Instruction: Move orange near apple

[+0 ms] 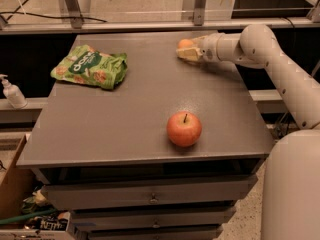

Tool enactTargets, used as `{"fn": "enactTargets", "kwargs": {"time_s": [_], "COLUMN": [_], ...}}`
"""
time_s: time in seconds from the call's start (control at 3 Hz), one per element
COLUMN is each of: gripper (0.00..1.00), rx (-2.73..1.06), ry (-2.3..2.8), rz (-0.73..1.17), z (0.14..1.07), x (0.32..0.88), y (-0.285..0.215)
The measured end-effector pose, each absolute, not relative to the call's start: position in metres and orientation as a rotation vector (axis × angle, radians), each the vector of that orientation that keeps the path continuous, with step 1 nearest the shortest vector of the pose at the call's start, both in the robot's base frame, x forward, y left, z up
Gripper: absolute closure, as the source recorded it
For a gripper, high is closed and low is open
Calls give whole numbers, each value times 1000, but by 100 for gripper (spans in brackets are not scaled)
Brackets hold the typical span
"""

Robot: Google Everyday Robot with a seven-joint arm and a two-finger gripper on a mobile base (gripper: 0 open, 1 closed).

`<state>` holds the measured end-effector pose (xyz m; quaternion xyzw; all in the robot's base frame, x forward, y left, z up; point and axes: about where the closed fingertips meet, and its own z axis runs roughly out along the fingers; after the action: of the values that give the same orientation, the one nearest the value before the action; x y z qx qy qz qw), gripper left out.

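The grey worktop (125,114) carries 3 things. The orange (185,43), small and plain, sits at the far right corner, close to the back edge. The gripper (186,52) is right at it, low over the surface and reaching in from the right at the end of the white arm (280,69). A pale part of the gripper lies across the front of the fruit, so only the orange's upper half shows above it. Whether the gripper has clamped on the orange or merely sits against it, I cannot tell. The apple (184,129) (red-orange, glossy, with a dark stem standing in its top dimple) rests upright near the front edge, right of centre and well apart from the orange. A crumpled green snack bag (90,66) lies flat at the far left of the worktop, well apart from both fruits. Below the worktop the drawer fronts (150,199) stack one under another. A white pump bottle (12,91) stands on a ledge off to the left, and the robot's rounded white base (292,189) fills the lower right.
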<state>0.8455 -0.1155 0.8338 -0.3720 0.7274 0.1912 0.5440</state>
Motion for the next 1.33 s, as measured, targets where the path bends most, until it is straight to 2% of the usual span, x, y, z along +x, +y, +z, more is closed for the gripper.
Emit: {"fn": "enactTargets", "kwargs": {"time_s": [0.67,1.0,1.33], "gripper": [96,100,100], "rx": [-865,-906,-984], "ry": [1714,1719,1745], "rz": [570,695,818], "z": [857,866,867], "x": [801,752,688], "y": [-126,-137,-150]}}
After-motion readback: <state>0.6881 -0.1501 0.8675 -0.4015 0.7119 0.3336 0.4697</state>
